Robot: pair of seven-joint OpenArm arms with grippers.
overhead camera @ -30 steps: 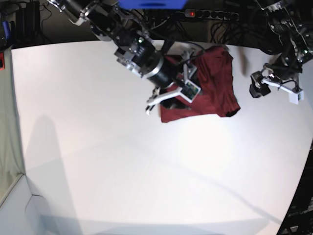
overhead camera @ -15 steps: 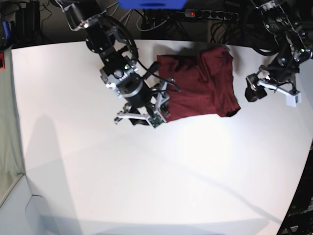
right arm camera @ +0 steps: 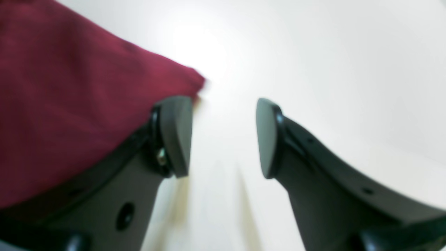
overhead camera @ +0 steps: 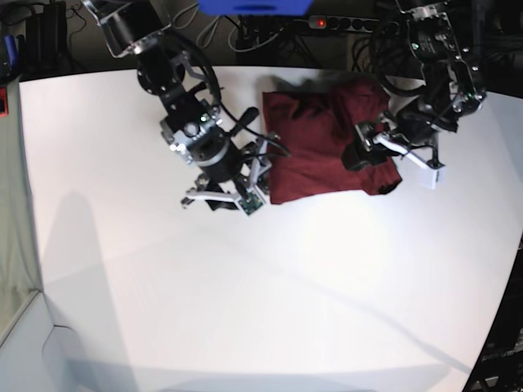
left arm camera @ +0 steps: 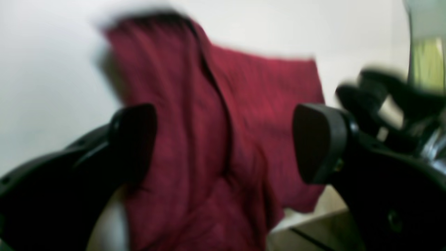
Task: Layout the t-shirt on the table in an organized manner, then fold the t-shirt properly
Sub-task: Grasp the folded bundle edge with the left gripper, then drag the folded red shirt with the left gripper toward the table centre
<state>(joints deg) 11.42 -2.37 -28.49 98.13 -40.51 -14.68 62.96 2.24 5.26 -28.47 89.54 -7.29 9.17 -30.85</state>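
Grippers first: your left gripper (left arm camera: 223,143) has its jaws spread as wide as they go, empty, poised over the right-hand side of the t-shirt (overhead camera: 331,139) as the base view shows it, while your right gripper (right arm camera: 223,136) stands partly open with nothing between its fingers, one fingertip (right arm camera: 174,134) just beside a corner of the cloth and bare table (overhead camera: 245,302) under the gap. The shirt lies bunched toward the far edge of the table, doubled over itself, with a raised fold running down its middle in the left wrist view, which is blurred. Expect it to handle as light, limp knit: it will sag from wherever you pinch it, drag and wrinkle if pulled flat along the surface, and slip out of a shallow hold, so take a full bite of fabric. The near corner by your right gripper and the opposite edge under your left look like the best places to take hold, so the two can draw the cloth apart and spread it. Around you, the near table is free for laying out, but cables and a power strip (overhead camera: 351,24) sit just behind the far edge, close to the shirt, and the two arms are working near each other, so mind they do not cross.
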